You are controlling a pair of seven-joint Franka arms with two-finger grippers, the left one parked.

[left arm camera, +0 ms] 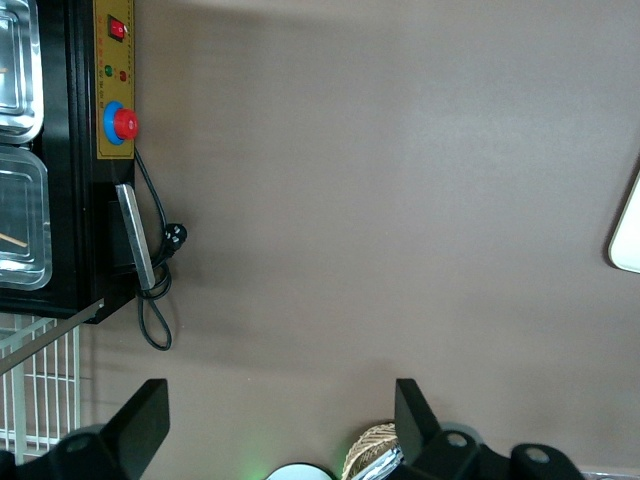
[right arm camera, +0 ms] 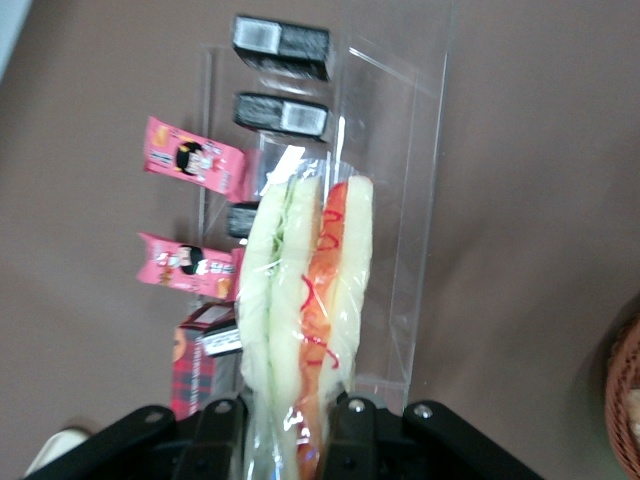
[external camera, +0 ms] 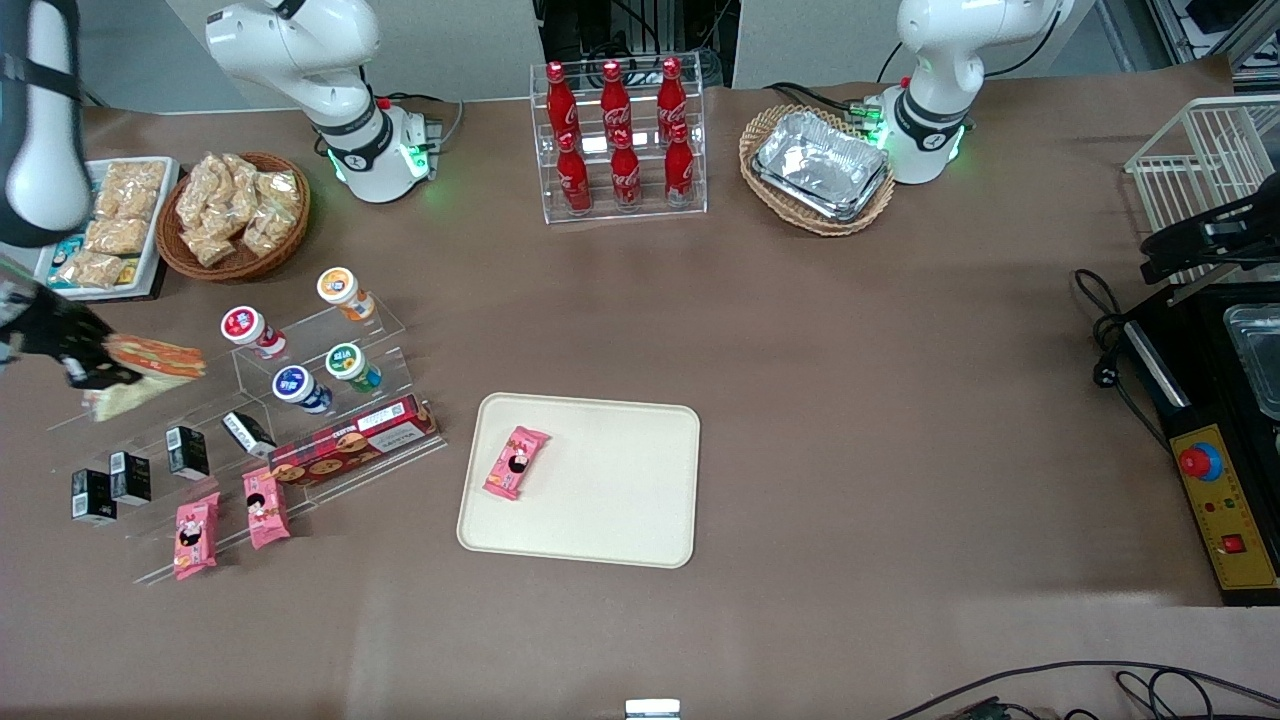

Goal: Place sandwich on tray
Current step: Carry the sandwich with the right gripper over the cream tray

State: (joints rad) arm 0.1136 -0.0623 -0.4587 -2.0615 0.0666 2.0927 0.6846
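The sandwich (external camera: 140,372) is a wrapped wedge of pale bread with orange-red filling, held in the air at the working arm's end of the table, above the clear display steps. My gripper (external camera: 88,368) is shut on it. In the right wrist view the sandwich (right arm camera: 305,300) stands out from between the black fingers (right arm camera: 220,435), which press on both its sides. The cream tray (external camera: 610,500) lies flat near the table's middle, well apart from the gripper. A pink snack packet (external camera: 516,462) rests on the tray.
Clear acrylic steps (external camera: 330,400) below the sandwich carry small cups, black boxes, a red biscuit box and pink packets (external camera: 195,535). A wicker basket of snacks (external camera: 232,215), a cola bottle rack (external camera: 620,140) and a basket of foil trays (external camera: 818,168) stand farther from the front camera.
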